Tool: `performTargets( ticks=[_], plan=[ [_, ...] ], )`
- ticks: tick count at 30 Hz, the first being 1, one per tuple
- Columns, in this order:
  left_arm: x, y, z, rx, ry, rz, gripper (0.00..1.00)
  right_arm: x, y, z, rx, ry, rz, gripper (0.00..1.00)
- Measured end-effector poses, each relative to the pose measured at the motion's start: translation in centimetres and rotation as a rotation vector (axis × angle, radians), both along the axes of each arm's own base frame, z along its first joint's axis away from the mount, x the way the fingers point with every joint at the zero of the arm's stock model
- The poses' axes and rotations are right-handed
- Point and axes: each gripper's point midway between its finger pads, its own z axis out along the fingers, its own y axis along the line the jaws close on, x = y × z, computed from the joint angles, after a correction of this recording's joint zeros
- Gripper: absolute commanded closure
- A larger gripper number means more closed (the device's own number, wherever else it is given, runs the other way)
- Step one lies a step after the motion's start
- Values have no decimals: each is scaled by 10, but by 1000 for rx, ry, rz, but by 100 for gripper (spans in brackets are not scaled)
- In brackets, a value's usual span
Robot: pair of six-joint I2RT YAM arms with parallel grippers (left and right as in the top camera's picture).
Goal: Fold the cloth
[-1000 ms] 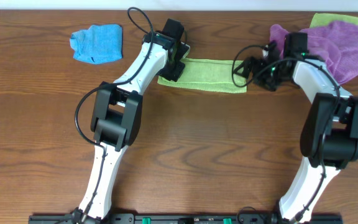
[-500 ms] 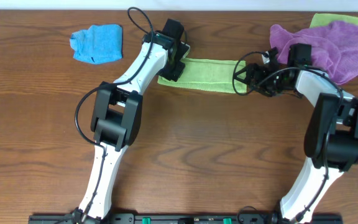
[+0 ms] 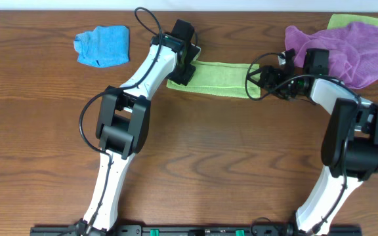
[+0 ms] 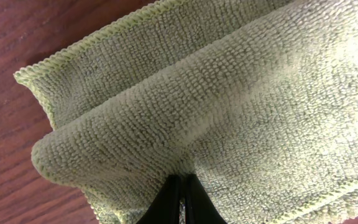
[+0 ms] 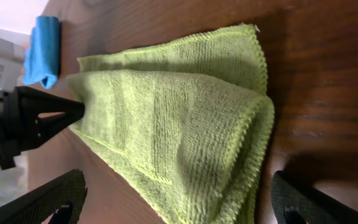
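A lime-green cloth [image 3: 220, 78] lies folded into a long strip at the back middle of the table. My left gripper [image 3: 181, 73] is shut on the cloth's left end; the left wrist view shows the cloth [image 4: 216, 106] bunched over my closed fingertips [image 4: 180, 186]. My right gripper [image 3: 254, 80] is open at the cloth's right end. In the right wrist view the cloth's folded right end [image 5: 185, 137] lies between my two spread fingers [image 5: 179, 208], which are not closed on it.
A crumpled blue cloth [image 3: 102, 44] lies at the back left. A purple cloth [image 3: 353, 47] lies heaped over another green cloth [image 3: 353, 20] at the back right, just behind my right arm. The table is brown wood.
My right gripper has barely moved and is still at the green cloth's right end, which looks the same as before. The left gripper has not moved.
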Motion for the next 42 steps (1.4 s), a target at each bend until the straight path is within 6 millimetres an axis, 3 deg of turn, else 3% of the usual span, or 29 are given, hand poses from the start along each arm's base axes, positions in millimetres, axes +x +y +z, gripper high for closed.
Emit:
performTargets(
  ticks=[18,19,24,25,42],
  plan=[
    [5,-2,2,-10,-23,0,94,-9,15,-7,85,91,5,31],
    [6,-2,2,-10,-23,0,94,-8,19,-8,80,90,11,37],
    [6,-2,2,-10,-25,0,94,-14,28,-24,54,128,10,92],
    [6,-2,2,-10,-25,1,94,-14,26,-28,44,141,0,99],
    [6,-3,2,-12,-25,4,94,-8,22,-25,-37,237,1,99]
  ],
)
